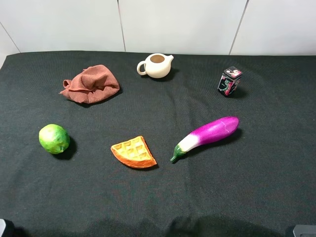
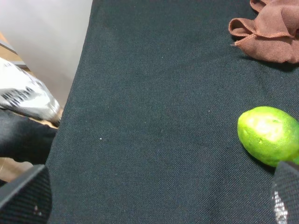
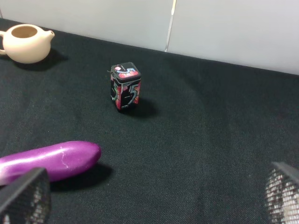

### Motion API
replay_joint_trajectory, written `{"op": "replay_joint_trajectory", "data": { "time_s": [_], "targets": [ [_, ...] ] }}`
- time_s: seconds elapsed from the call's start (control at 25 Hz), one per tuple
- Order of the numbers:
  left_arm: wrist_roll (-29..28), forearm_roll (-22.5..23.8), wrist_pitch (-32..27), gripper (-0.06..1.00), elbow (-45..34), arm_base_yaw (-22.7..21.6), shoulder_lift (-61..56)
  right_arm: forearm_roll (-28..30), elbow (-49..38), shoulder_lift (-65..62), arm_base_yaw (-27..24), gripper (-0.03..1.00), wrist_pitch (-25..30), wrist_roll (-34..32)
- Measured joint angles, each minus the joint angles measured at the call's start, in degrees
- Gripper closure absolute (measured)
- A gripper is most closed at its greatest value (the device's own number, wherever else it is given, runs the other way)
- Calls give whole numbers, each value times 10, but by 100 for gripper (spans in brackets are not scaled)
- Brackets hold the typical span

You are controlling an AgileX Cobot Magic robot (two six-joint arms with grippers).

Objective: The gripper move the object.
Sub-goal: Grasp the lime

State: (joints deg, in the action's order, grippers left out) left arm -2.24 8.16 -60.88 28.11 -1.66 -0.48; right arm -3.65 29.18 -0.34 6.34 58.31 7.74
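Lime [image 2: 268, 134] lies loose; well away from spread left claw [image 2: 154, 198].

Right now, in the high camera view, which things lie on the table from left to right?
green fruit → brown cloth → waffle piece → teapot → eggplant → small tin

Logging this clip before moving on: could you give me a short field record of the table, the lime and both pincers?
surface: table under black cloth
target: green lime, front left, lying free
left pincer: open, empty; lime well below the fingertips
right pincer: open, empty; eggplant well below the fingertips
back row: brown cloth, cream teapot, printed tin
front row: waffle wedge, purple eggplant
task state: lime not yet grasped
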Motion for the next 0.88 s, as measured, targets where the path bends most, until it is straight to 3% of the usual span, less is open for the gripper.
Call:
{"op": "replay_joint_trajectory", "data": {
  "time_s": [0.88],
  "targets": [
    [0,0,0,-5,0,0,0,0,0,0,0,27,0,0]
  ]
}}
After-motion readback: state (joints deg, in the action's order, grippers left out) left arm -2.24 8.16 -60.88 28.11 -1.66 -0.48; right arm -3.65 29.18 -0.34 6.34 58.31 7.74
